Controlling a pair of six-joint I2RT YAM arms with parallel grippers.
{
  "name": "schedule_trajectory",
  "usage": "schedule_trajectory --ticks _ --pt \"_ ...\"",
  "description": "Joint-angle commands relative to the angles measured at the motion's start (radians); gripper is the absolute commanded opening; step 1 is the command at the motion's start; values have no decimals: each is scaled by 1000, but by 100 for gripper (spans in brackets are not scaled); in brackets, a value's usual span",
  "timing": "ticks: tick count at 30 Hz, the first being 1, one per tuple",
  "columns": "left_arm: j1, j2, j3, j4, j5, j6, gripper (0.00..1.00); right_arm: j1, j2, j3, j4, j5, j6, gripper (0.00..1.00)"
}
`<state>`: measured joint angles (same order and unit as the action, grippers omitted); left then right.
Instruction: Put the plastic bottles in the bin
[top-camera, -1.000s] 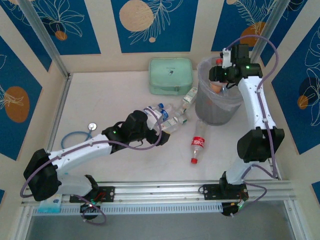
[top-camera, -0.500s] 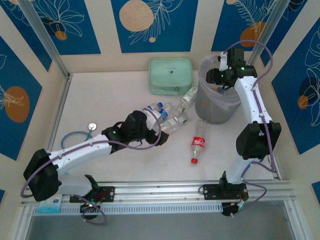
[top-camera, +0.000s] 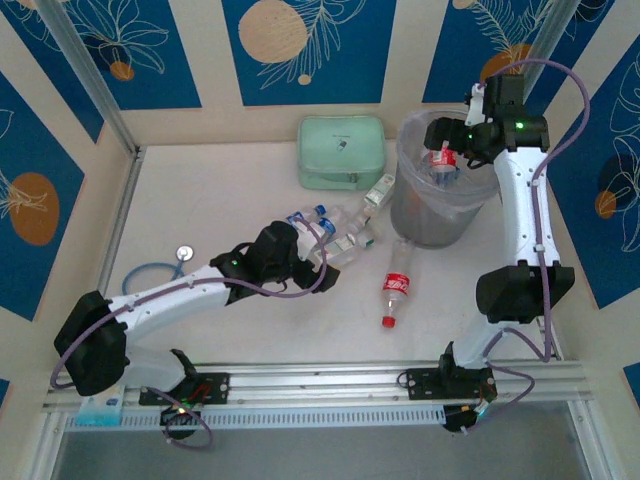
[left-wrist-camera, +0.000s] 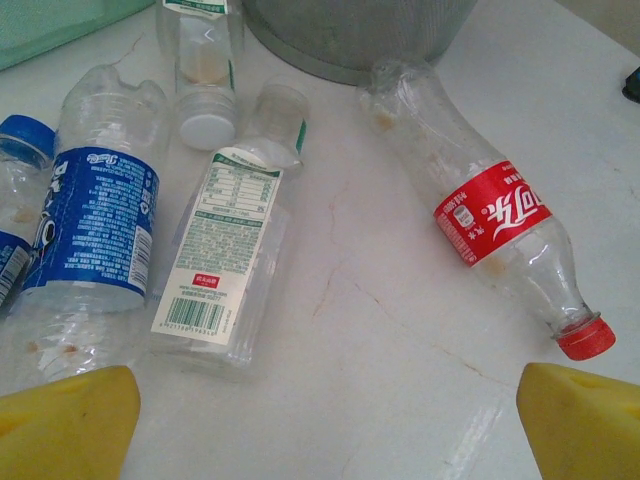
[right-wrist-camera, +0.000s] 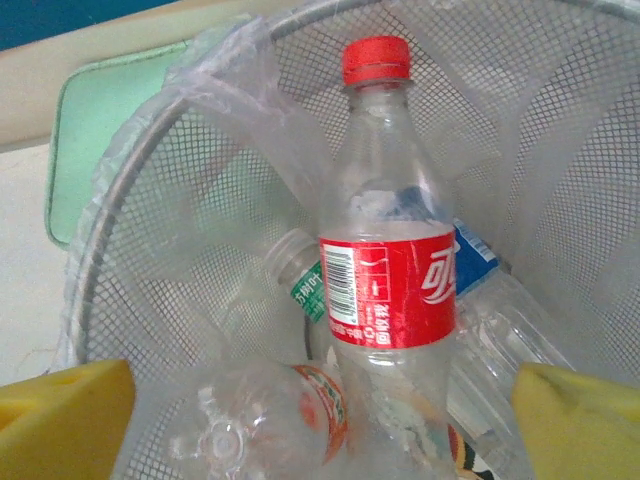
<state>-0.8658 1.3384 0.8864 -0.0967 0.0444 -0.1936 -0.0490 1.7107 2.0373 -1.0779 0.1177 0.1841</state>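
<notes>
Over the bin (top-camera: 413, 212) my right gripper (top-camera: 456, 148) is open. A red-labelled, red-capped plastic bottle (right-wrist-camera: 388, 270) stands loose between its yellow fingers (right-wrist-camera: 62, 416), inside the mesh bin (right-wrist-camera: 170, 240). Orange-labelled (right-wrist-camera: 318, 415), green-labelled (right-wrist-camera: 305, 285) and blue-labelled (right-wrist-camera: 476, 258) bottles lie under it. My left gripper (top-camera: 322, 258) is open low over the table, its fingertips (left-wrist-camera: 62, 420) wide apart with bare table between them. Ahead of it lie a blue-labelled bottle (left-wrist-camera: 95, 225), a white-labelled one (left-wrist-camera: 225, 255), a small white-capped one (left-wrist-camera: 205, 90) and a red-labelled one (left-wrist-camera: 495, 225).
A mint-green case (top-camera: 342, 152) sits at the back, left of the bin. A stethoscope (top-camera: 165, 265) lies at the left by my left arm. The red-labelled bottle (top-camera: 395, 288) lies just in front of the bin's base (left-wrist-camera: 350, 35).
My right gripper has opened and let go of the red-labelled bottle, which now stands in the bin; the arm shifted right over the rim. The left arm barely moved.
</notes>
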Motion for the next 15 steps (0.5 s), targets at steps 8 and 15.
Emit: schedule_trajectory --ticks 8,15 --pt "10 -1 16 2 14 -3 96 31 54 -17 -22 -48 -15 38" --pt "10 -7 -2 -1 2 -5 96 40 87 -174 38 -111 -4 9"
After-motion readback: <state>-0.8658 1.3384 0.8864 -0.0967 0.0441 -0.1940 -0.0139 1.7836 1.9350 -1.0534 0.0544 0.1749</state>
